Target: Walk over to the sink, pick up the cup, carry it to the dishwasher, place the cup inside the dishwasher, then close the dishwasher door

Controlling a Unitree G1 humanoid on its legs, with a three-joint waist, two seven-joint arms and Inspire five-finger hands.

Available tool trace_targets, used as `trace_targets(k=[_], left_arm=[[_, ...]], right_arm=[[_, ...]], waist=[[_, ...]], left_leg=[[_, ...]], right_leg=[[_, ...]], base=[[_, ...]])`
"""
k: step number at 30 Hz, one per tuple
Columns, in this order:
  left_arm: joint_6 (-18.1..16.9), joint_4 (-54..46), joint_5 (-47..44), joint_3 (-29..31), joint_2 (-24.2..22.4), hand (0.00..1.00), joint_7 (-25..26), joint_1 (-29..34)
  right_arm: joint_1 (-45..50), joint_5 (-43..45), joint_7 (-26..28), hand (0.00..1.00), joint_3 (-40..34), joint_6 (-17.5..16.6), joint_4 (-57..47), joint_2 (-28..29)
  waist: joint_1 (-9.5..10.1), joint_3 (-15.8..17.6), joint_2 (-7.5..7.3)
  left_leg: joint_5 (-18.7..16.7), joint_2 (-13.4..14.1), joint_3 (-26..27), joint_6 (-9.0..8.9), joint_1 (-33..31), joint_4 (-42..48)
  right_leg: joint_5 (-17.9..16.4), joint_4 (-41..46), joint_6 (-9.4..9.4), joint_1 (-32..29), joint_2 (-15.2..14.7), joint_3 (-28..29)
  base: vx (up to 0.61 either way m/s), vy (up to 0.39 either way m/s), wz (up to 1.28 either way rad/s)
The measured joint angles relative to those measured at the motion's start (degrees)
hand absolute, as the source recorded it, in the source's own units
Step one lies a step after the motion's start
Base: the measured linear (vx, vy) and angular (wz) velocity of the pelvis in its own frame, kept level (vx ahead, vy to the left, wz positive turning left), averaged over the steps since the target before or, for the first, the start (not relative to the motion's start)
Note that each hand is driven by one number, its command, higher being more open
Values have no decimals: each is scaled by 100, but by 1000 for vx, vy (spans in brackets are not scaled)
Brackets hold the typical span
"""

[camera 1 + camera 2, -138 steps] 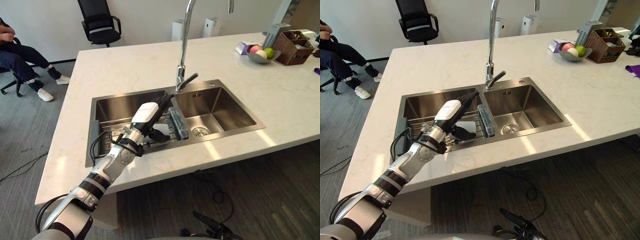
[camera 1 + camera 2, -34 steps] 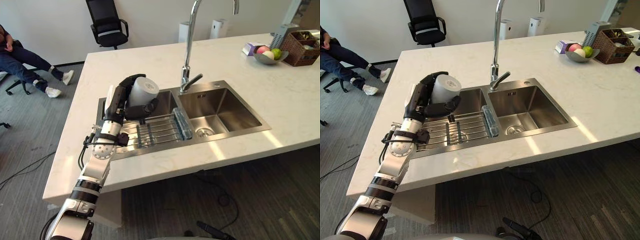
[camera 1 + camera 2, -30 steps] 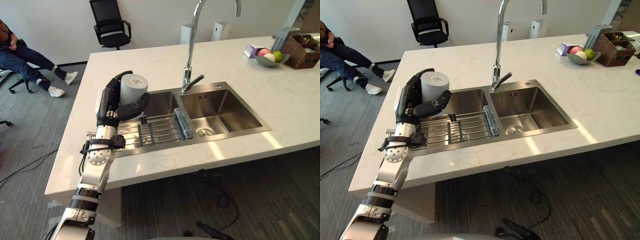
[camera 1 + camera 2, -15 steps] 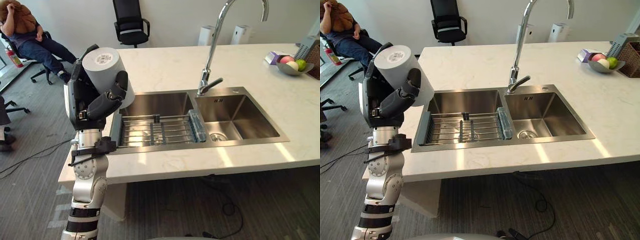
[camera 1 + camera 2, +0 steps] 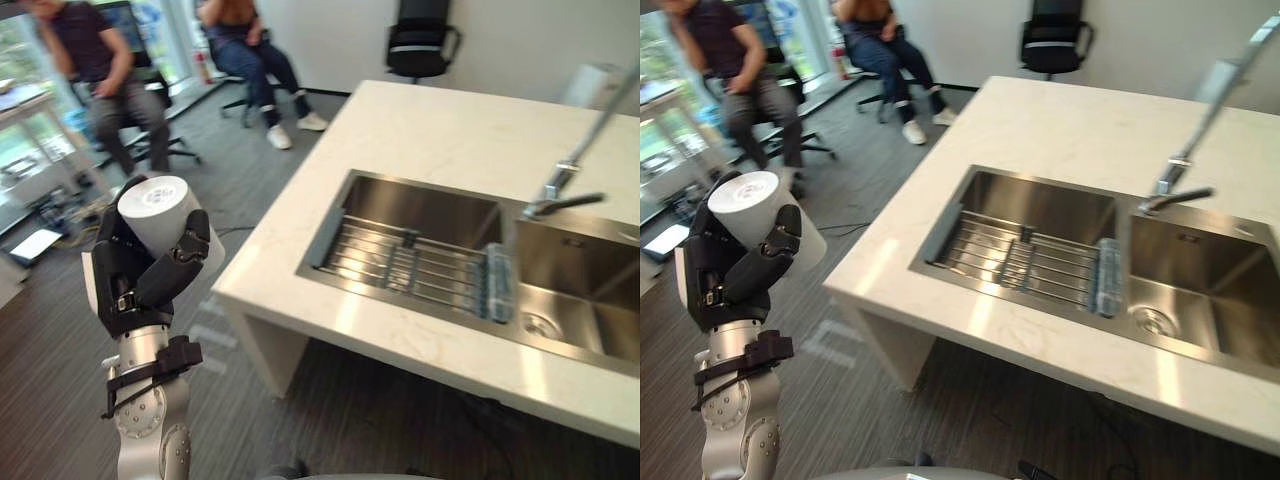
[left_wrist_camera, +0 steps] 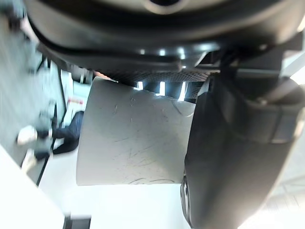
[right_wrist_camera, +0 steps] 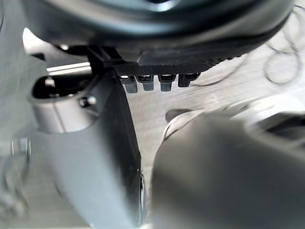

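Grey cup (image 5: 158,212) gripped in L hand (image 5: 125,295), off the counter's (image 5: 440,130) near-left corner, well apart from sink (image 5: 430,200).
Fingers (image 5: 108,250) and thumb (image 5: 178,262) are curled round the cup's side, w/ its flat closed end turned up and slightly tilted; it's held over the dark floor (image 5: 60,340), beside the counter, not above it. A wire rack (image 5: 400,268) is laid in the sink's left basin; the faucet (image 5: 570,180) is set behind the divider. Two people (image 5: 100,90) are seated at back left, and an office chair (image 5: 422,40) is stood by the wall. R hand (image 7: 100,157) is seen in its wrist view; its state can't be told.
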Motion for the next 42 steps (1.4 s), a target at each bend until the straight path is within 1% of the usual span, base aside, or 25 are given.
trace_targets(k=[2,3,4,5,6,7,8,9,10,12,15,16,18,19,20,22,27,30,31,33,34,35,37,38,42], left_arm=[[-191,-155,127,-13,-21,0,9,-8],[-228,-200,180,-16,-40,0,10,-11],[-314,-335,207,-67,-75,0,4,-28],[-376,-354,207,-207,-73,0,-43,-255],[-398,-360,206,-245,-89,0,-41,-339],[-441,-379,205,-210,-111,0,-24,-430],[-558,-368,218,-172,-91,0,-4,-619],[-570,-387,210,-233,-133,0,32,-570],[-559,-381,213,-316,-149,0,30,-537],[-557,-381,224,-470,-133,0,14,-386],[-547,-382,223,-536,-112,0,28,-56],[-545,-378,218,-547,-97,0,32,-51],[-549,-290,179,-740,-5,0,1,-188],[-607,-139,118,-1009,62,0,-56,-340],[-803,192,-119,-1312,144,0,-256,-572],[-837,574,-356,-1694,214,0,-476,-850],[-837,690,-359,-1967,209,0,-475,-743],[-802,867,-260,-2564,293,0,-497,-959],[-797,938,-221,-2694,321,0,-532,-1035],[-747,942,-58,-3024,475,0,-734,-1183],[-748,871,-27,-3077,471,0,-862,-1165],[-744,820,-30,-3159,386,0,-909,-1171],[-744,672,-51,-3225,275,0,-1066,-1189],[-1118,570,-246,-3557,540,0,-1741,-1254],[-1119,570,-248,-3553,531,0,-1739,-1253]], right_arm=[[-206,15,-175,100,-54,101,89,-162],[-202,15,-204,100,-51,121,49,-228],[-145,25,-220,100,-50,146,-121,-345],[-87,66,-229,100,-58,141,-330,-439],[-103,64,-224,100,-98,132,-361,-470],[-167,63,-213,100,-136,116,-368,-424],[-258,58,-221,100,-175,82,-393,-333],[-358,58,-266,100,-171,83,-427,-336],[-446,55,-267,100,-167,89,-462,-343],[-562,41,-273,100,-94,96,-571,-318],[-558,-90,-266,100,105,129,-778,-204],[-541,-89,-267,100,107,128,-778,-202],[-341,-51,-304,100,54,121,-784,-143],[-99,-31,-402,100,-43,-30,-936,-106],[55,199,-467,100,-184,-98,-940,-39],[217,472,-575,100,-209,-131,-898,57],[-86,581,-535,100,18,34,-834,130],[-148,589,-458,100,88,155,-962,182],[-92,588,-454,100,126,171,-993,190],[235,660,-476,100,226,197,-1016,355],[326,838,-531,100,218,207,-1029,396],[384,852,-570,100,260,237,-1116,304],[441,871,-633,100,374,201,-1285,279],[205,1193,-1187,100,466,-132,-1102,522],[213,1193,-1187,100,470,-131,-1102,510]], waist=[[-18,199,45],[-27,177,76],[-60,74,268],[-205,122,387],[-274,124,411],[-356,58,274],[-420,123,208],[-386,112,284],[-363,141,335],[-326,154,317],[-325,146,242],[-342,156,260],[-356,177,293],[-421,175,279],[-596,127,319],[-658,153,282],[-568,260,341],[-731,383,294],[-789,403,243],[-833,380,-127],[-786,385,-138],[-790,334,12],[-794,255,127],[-829,-382,-21],[-833,-378,-15]], left_leg=[[-471,613,2058,687,-430,2298],[-508,775,2405,753,-369,2609],[-193,1150,2924,896,-243,2892],[-108,1012,3141,1030,-373,2823],[-41,845,3006,1069,-411,2437],[120,359,2665,922,-248,1360],[-304,411,3033,833,14,1397],[-339,547,3303,240,443,1023],[-158,459,3285,-87,718,460],[-11,252,3162,-199,925,-155],[47,-92,2723,-107,937,-405],[55,-153,2593,-37,927,-433],[70,-401,1969,223,889,-442],[90,-546,1372,420,870,-397],[126,-585,629,528,667,-260],[225,-730,-244,630,547,-207],[118,-780,-684,692,731,-381],[-169,-429,-834,480,807,-48],[-219,-407,-925,404,807,67],[-648,-533,-1265,231,806,520],[-1051,-434,-1208,161,782,921],[-1339,-98,-1054,-27,661,1296],[-1432,247,-812,-122,654,1528],[-1006,449,82,-779,69,3599],[-1005,421,87,-777,97,3551]], right_leg=[[-175,398,-135,22,-434,-903],[-199,558,-141,24,-512,-1081],[-385,1066,-198,-17,-616,-1487],[-730,1776,-138,-154,-948,-1639],[-830,1791,-18,-248,-884,-1611],[-774,1250,-85,-425,-690,-1611],[-353,963,17,-370,-592,-1900],[-408,1136,-27,-377,-585,-2070],[-412,1224,-27,-352,-600,-2194],[-409,1350,-23,-297,-702,-2388],[-247,1570,116,-137,-1048,-2539],[-224,1694,93,-145,-1126,-2382],[-166,2317,-68,-237,-1455,-1153],[-119,2807,-227,-420,-1543,1],[-596,2921,20,-521,-1163,1320],[-1076,2646,223,-490,-453,2589],[-1164,1586,410,-1184,459,3449],[-644,1506,406,-1839,1089,3952],[-467,1344,408,-1832,1102,4058],[292,886,343,-1609,764,4011],[561,1101,-11,-1586,773,3774],[282,1322,-100,-1595,942,3559],[3,1493,-231,-1580,1056,3339],[-257,808,205,-516,540,3321],[-248,790,193,-551,534,3334]], base=[[-70,20,199],[-22,61,201],[-10,126,211],[-50,143,225],[-117,114,220],[-218,24,201],[-228,35,194],[-179,80,148],[-70,129,79],[-125,161,57],[-129,146,70],[-53,243,111],[-12,205,162],[27,74,274],[30,57,304],[45,-49,273],[57,-35,61],[127,-116,15],[260,-192,80],[290,-256,83],[272,-285,53],[266,-274,47],[158,-140,40],[67,-41,20],[-4,16,-2]])
